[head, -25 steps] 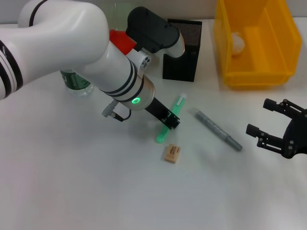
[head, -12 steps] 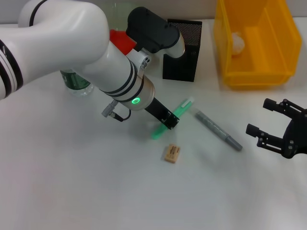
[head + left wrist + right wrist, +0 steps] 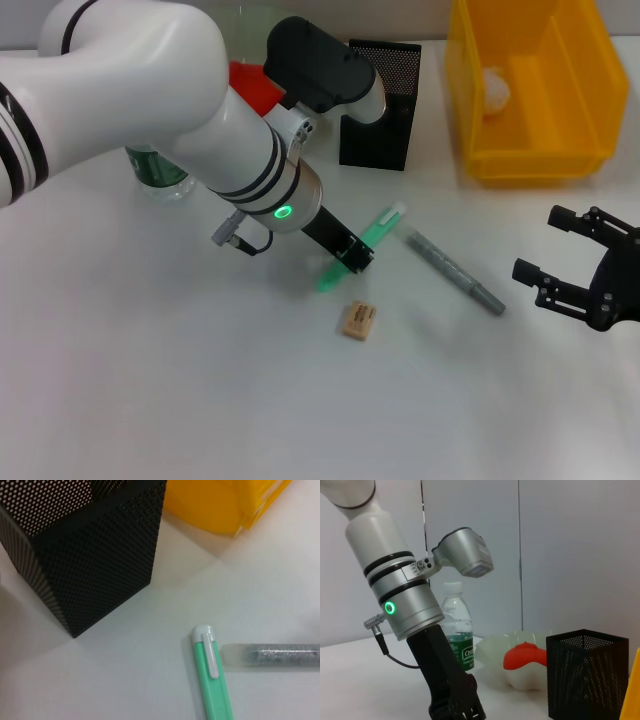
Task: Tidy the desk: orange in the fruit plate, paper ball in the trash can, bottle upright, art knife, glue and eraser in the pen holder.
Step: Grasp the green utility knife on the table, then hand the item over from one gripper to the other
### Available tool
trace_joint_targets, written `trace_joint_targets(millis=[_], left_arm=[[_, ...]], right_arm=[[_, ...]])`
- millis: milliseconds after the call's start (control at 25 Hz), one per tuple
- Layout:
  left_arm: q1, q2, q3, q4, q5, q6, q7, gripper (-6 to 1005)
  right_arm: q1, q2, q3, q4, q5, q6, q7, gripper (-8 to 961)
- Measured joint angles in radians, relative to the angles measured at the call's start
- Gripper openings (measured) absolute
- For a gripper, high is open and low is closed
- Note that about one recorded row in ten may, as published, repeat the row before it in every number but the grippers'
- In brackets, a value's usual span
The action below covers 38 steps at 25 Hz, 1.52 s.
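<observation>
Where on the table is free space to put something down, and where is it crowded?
Bare: the near table, in front of the eraser, and the strip between pen holder and trash can. Crowded: the middle, where the left gripper is at the green art knife beside the grey pen. Right gripper waits at the right edge.

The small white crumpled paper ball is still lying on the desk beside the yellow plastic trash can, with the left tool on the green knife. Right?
Not quite: the head view shows the small white crumpled paper ball already inside the yellow plastic trash can. The left tool is indeed on the green knife.
</observation>
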Motion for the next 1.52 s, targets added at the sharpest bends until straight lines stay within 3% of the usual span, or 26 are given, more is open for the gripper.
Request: trace_joint_targets(millis=[80, 160, 600, 800, 1240, 1520], left_arm=[[0.000, 0.000, 0.000, 0.005, 0.000, 0.003, 0.000, 252], [0.000, 0.000, 0.000, 0.009, 0.000, 0.007, 0.001, 346], [0.000, 0.000, 0.001, 0.010, 0.001, 0.014, 0.002, 390], [0.000, 0.000, 0.008, 0.010, 0.009, 0.014, 0.002, 379], [0.000, 0.000, 0.011, 0.011, 0.013, 0.019, 0.002, 217], [0.015, 0.000, -0.003, 0.036, 0.014, 0.022, 0.001, 193]], right_arm=[[0.000, 0.000, 0.000, 0.000, 0.000, -0.004, 0.000, 805], [0.000, 0.000, 0.000, 0.000, 0.000, -0.007, 0.000, 805], [-0.002, 0.000, 0.000, -0.002, 0.000, -0.007, 0.000, 805], [-0.003, 0.000, 0.000, -0.001, 0.000, -0.007, 0.000, 805], [-0.007, 0.000, 0.013, 0.001, 0.000, -0.023, 0.000, 805], [-0.009, 0.000, 0.014, 0.003, 0.000, -0.024, 0.000, 805]])
